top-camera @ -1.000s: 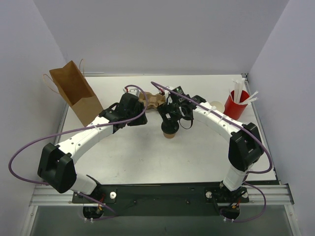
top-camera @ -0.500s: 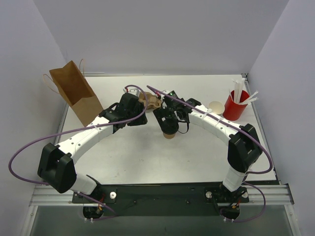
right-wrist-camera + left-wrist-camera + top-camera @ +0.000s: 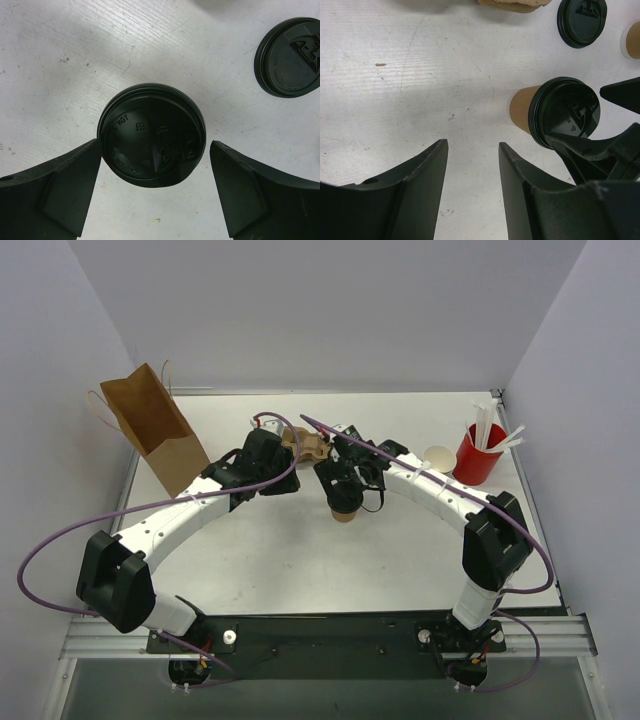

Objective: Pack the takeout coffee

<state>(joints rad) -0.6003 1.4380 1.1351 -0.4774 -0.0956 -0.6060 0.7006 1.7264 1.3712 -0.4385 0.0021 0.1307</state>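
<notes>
The right arm has swung in toward nine o'clock over the last second, and the right gripper (image 3: pixel 156 146) now hangs directly above the takeout coffee (image 3: pixel 345 508); in the last half-second it barely shifts. That suggests the approach is done and a grasp is the step in hand, with nothing yet packed.

Its jaws stand wide, one at nine o'clock and one at three o'clock of the black lid (image 3: pixel 151 135). The nine o'clock finger looks just beside the rim, and whether it touches cannot be told. It holds nothing.

The left gripper (image 3: pixel 472 144) is partly open and empty, with only bare table (image 3: pixel 280 560) between its fingers, and the coffee sits at two o'clock of them.

The coffee stands upright near the middle of the table. It is a small brown kraft cup under a round black lid with raised lettering, and the lid appears fully seated. A spare lid (image 3: pixel 292 57) lies at one o'clock of it, well apart. The paper bag (image 3: pixel 155 430) stands open at ten o'clock.
</notes>
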